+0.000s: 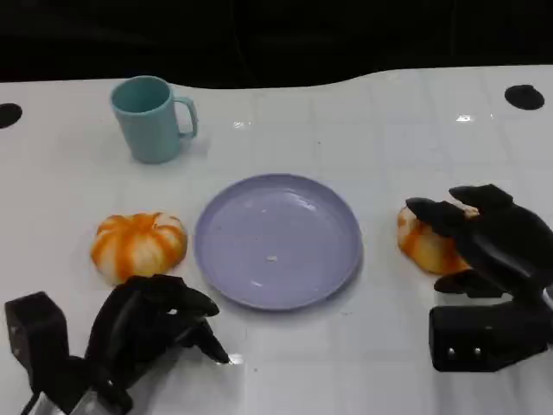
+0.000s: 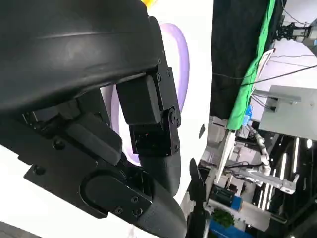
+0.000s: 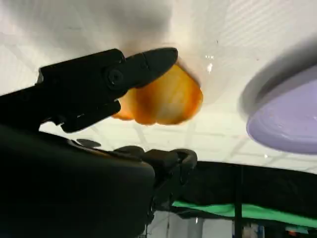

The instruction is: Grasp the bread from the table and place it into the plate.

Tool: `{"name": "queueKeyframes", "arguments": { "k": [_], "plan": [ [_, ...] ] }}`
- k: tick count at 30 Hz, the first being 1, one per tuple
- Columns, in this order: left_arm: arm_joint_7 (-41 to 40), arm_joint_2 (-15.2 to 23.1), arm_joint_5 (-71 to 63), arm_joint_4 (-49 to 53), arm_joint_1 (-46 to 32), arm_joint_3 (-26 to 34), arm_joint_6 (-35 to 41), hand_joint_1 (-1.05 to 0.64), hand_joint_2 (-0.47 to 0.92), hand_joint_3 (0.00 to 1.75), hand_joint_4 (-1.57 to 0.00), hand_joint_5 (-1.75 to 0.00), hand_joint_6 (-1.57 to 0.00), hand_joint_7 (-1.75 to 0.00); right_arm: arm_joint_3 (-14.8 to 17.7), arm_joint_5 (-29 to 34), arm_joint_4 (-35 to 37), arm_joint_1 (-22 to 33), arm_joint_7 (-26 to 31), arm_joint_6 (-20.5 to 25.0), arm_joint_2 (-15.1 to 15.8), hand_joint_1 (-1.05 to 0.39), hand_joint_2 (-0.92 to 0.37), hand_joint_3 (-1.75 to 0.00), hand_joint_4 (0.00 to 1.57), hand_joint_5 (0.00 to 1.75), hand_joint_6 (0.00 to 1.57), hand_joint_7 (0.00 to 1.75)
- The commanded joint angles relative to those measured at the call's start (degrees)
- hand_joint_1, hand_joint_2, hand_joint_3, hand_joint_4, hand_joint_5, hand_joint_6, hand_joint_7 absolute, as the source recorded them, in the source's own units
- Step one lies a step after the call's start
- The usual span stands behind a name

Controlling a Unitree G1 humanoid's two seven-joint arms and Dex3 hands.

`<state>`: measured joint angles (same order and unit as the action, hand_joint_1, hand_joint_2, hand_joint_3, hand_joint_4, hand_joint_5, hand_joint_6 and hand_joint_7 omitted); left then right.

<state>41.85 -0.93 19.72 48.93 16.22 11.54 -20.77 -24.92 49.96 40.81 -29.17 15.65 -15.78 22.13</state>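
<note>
A teal mug (image 1: 151,117) stands upright at the far left of the white bench (image 1: 397,138), handle to the right. A green cloth (image 2: 250,79) hangs beyond the bench's edge.

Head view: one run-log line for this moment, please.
right hand around right bread, on table | left hand idle | plate holds no bread

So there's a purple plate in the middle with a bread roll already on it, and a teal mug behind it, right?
Not quite. The purple plate holds no bread: in the head view one bread roll lies on the table beside it, and another is at the right hand on its other side. The teal mug does stand behind.
</note>
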Motion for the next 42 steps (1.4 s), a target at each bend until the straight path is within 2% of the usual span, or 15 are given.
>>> {"name": "queueKeyframes", "arguments": {
  "k": [1,6,9,11,12,13,16,17,18,19,20,22,29,38,42],
  "plan": [
    [-0.08,0.77,-0.07,-0.87,-0.90,0.11,-0.03,-1.05,0.73,0.00,-1.57,-0.59,-1.57,-0.19,-1.52,-0.35,6.18,-4.40,1.22,0.96,-1.49,-0.55,-0.86,0.00,0.08,0.33,0.26,0.01],
    [0.31,0.80,0.20,-0.98,-1.10,0.23,-0.12,-1.05,0.73,0.00,-1.57,-0.58,-1.57,-0.18,-2.97,-0.89,14.57,-8.24,3.82,0.61,-3.63,-0.46,-0.84,0.00,0.27,0.22,0.35,0.02],
    [0.01,0.78,-0.06,-1.19,-1.29,0.11,-0.49,-1.05,0.74,0.00,-1.57,-0.58,-1.57,-0.18,-3.00,-1.89,19.25,-9.88,6.97,-1.16,-4.73,-0.37,-0.85,0.00,0.48,0.20,0.48,0.04],
    [0.12,0.76,-0.02,-1.29,-1.38,0.10,-0.57,-1.05,0.74,0.01,-1.57,-0.58,-1.57,-0.18,-2.58,-2.99,21.00,-10.45,8.59,-2.86,-5.00,-0.27,-0.87,-0.01,0.74,0.25,0.66,0.08],
    [0.13,0.75,-0.01,-1.35,-1.42,0.09,-0.59,-1.05,0.74,0.01,-1.57,-0.58,-1.57,-0.17,-2.45,-3.51,21.65,-10.69,9.38,-3.72,-5.04,-0.23,-0.89,-0.01,0.87,0.32,0.78,0.11],
    [0.14,0.74,0.01,-1.40,-1.45,0.09,-0.56,-1.05,0.74,0.01,-1.57,-0.58,-1.57,-0.17,-2.47,-3.88,22.21,-10.89,10.23,-4.49,-5.05,-0.18,-0.90,-0.01,1.01,0.59,0.99,0.13],
    [0.07,0.73,0.07,-1.54,-1.47,0.08,-0.20,-1.05,0.74,0.00,-1.57,-0.58,-1.57,-0.17,-3.18,-3.68,23.84,-11.28,15.07,-7.03,-4.99,-0.10,-0.91,-0.04,1.00,1.23,1.27,0.16],
    [0.07,0.72,0.12,-1.56,-1.46,0.09,-0.03,-1.05,0.74,0.00,-1.57,-0.58,-1.57,-0.18,-3.43,-3.49,24.38,-11.34,17.48,-8.00,-5.07,-0.07,-0.89,-0.10,0.96,1.52,1.25,0.49],
    [0.14,0.73,0.19,-1.57,-1.44,0.11,0.11,-1.05,0.74,0.00,-1.57,-0.58,-1.57,-0.18,-3.58,-3.46,24.88,-11.43,19.33,-8.76,-5.20,-0.06,-0.86,-0.17,0.94,1.63,1.09,0.93],
    [0.14,0.70,0.23,-1.49,-1.38,0.14,0.13,-1.05,0.74,0.00,-1.57,-0.58,-1.57,-0.18,-3.78,-3.39,25.37,-11.60,20.93,-9.28,-5.32,-0.06,-0.76,-0.38,0.92,1.70,0.94,1.26],
    [0.13,0.65,0.22,-1.36,-1.29,0.15,-0.01,-1.05,0.74,0.00,-1.57,-0.58,-1.57,-0.18,-3.97,-3.36,25.77,-11.82,22.36,-9.90,-5.39,-0.06,-0.67,-0.56,0.91,1.72,0.88,1.40],
    [0.05,0.58,0.20,-1.20,-1.17,0.17,-0.10,-1.05,0.74,0.00,-1.57,-0.58,-1.57,-0.18,-4.25,-3.46,26.37,-12.23,24.38,-10.77,-5.49,-0.04,-0.57,-0.75,0.91,1.74,0.82,1.53],
    [-0.57,0.59,-0.38,-1.22,-1.17,-0.15,-0.30,-1.05,0.74,0.00,-1.57,-0.59,-1.57,-0.18,-5.28,-3.45,26.38,-13.72,29.84,-12.18,-5.74,-0.03,-0.38,-1.10,0.93,1.75,0.83,1.51],
    [-1.23,0.29,-0.72,-1.69,-1.48,-0.51,0.10,-1.05,0.74,0.00,-1.57,-0.60,-1.57,-0.19,-4.04,-5.43,22.06,-14.39,28.13,-15.42,-6.24,-0.03,-0.30,-1.22,0.96,1.75,0.92,1.36],
    [-0.92,0.39,-0.35,-2.00,-1.63,-0.45,0.57,-1.05,0.73,0.00,-1.57,-0.60,-1.57,-0.19,-3.54,-7.30,19.01,-14.24,25.03,-18.33,-7.24,-0.03,-0.25,-1.34,0.97,1.75,0.91,1.40]
  ]
}}
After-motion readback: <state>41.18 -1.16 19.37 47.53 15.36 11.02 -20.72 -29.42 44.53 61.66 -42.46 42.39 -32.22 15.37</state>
